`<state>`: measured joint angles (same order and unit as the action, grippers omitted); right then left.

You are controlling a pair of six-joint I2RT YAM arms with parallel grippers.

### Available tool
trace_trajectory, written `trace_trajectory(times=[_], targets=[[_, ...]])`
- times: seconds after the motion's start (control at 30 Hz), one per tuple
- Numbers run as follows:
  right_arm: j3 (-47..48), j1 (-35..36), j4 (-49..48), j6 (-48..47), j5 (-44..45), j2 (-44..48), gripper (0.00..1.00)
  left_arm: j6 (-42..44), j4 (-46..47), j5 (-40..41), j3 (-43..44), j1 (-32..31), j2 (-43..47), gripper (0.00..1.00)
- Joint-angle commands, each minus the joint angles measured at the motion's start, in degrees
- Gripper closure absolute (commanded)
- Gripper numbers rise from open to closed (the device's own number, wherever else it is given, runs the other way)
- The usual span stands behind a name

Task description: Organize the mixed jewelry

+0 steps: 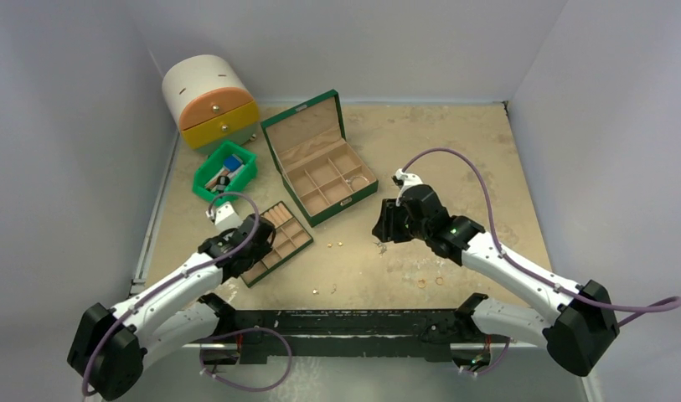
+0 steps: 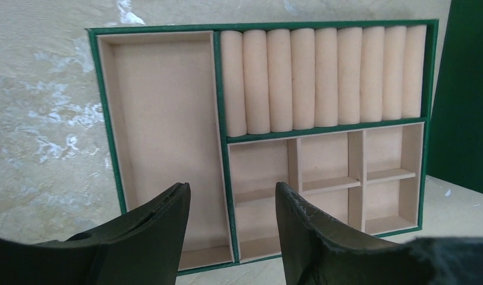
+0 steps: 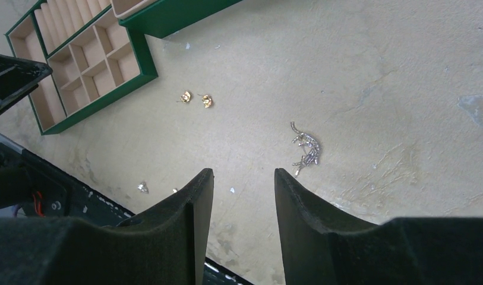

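Observation:
Small jewelry lies loose on the table. Two gold studs (image 1: 335,244) (image 3: 195,98) lie to the right of the insert tray. A silver charm (image 3: 306,148) lies just ahead of my right gripper (image 3: 243,173), which is open and empty above the table; the charm also shows in the top view (image 1: 381,245). Two gold rings (image 1: 430,282) lie near the front edge, and tiny pieces (image 1: 324,290) lie at front centre. A thin silver hoop (image 1: 353,182) sits in the green jewelry box (image 1: 320,159). My left gripper (image 2: 231,190) is open and empty over the green insert tray (image 2: 224,89).
The insert tray (image 1: 274,243) has ring rolls and small compartments. A green plastic bin (image 1: 225,172) with blue and wooden bits and a round drawer box (image 1: 209,100) stand at the back left. A black rail (image 1: 345,322) runs along the front edge.

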<state>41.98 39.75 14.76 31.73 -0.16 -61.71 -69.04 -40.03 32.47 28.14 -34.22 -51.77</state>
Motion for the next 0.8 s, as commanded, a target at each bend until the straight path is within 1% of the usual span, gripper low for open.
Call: trace_trajectory(times=[0.0,0.23,0.4,0.6,0.67,0.77], targets=[[0.0,0.3,0.7,-1.3,2.0,1.5,0.54,4.5,6.1,-3.2,0.3,1.2,-4.3,0.47],[0.0,0.3,1.5,-1.3,2.6,2.1,0.54,6.7,8.8,-4.0,0.3,2.9,-8.7,0.54],[-0.3,0.3,1.5,-1.1,2.8,2.2,0.54,7.3,8.3,-3.2,0.5,3.4,-10.2,0.57],[0.1,0.3,1.5,-1.0,2.4,1.6,0.54,7.7,7.8,-2.3,0.2,3.7,-10.2,0.64],[0.2,0.3,1.2,-1.1,2.1,1.4,0.54,7.8,7.7,-2.1,0.0,3.6,-10.0,0.67],[0.6,0.3,1.3,-1.0,1.7,0.9,0.54,8.3,7.9,-1.8,-0.1,3.7,-10.1,0.76]])
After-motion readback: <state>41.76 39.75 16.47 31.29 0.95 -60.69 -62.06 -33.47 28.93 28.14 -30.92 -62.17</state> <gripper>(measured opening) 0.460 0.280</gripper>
